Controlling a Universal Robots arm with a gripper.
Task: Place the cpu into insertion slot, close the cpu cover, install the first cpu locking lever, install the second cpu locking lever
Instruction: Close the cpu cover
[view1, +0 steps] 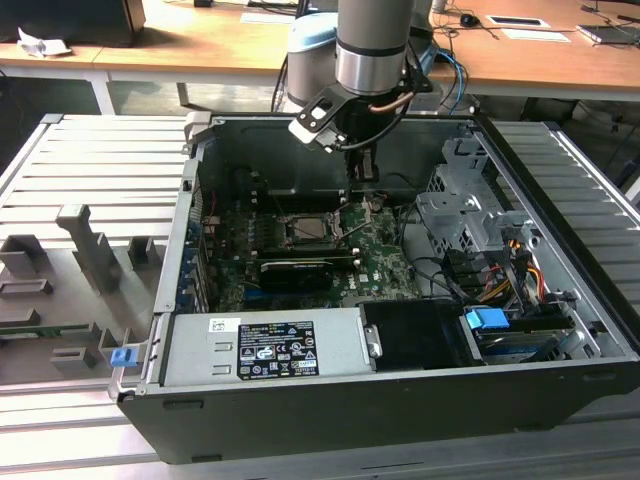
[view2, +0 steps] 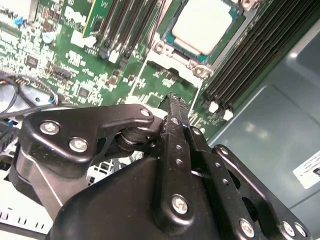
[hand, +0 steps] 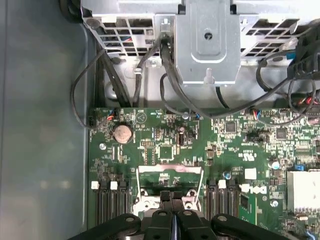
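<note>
Step in hand, by my read: closing the cpu cover. The cpu (view2: 205, 25) already sits face-up in the insertion slot (view2: 186, 48), just beyond the tips of the pincer (view1: 362, 172). The locking levers are too small to judge.

Going left to right in the exterior view:
- Well off to the exterior view's left of the pincer is a ribbed metal table (view1: 90, 160) w/ grey fixture blocks (view1: 95, 250).
- Next is the open PC case (view1: 400, 430), which holds everything else.
- The PSU box (view1: 265, 345) lies along the case's near wall, nearer the camera than the pincer.
- The green mobo (view1: 385, 265) lies under the pincer, w/ a long black expansion card (view1: 300, 268) btwn PSU and slot.
- The slot is just to the exterior view's left of the pincer, which hangs above the board and touches nothing I can see.
- To the exterior view's right of the pincer are the drive cage (view1: 455, 215), a cable bundle (view1: 505, 270) and a blue tab (view1: 487, 320).

In the second wrist view the pincer (view2: 174, 100) has its fingers pressed together w/ nothing btwn them, i.e. empty. The first wrist view shows the same.

The cpu cover (hand: 170, 169) looks swung open. Its frame tilts back toward the pincer, right ahead of the tips (board shows thru its window).

Closing it calls, I think, for the shut tips to get behind the raised edge and tip the frame over onto the chip. They should not scrape the cpu face or catch the memory slots (view2: 250, 55) beside it.
</note>
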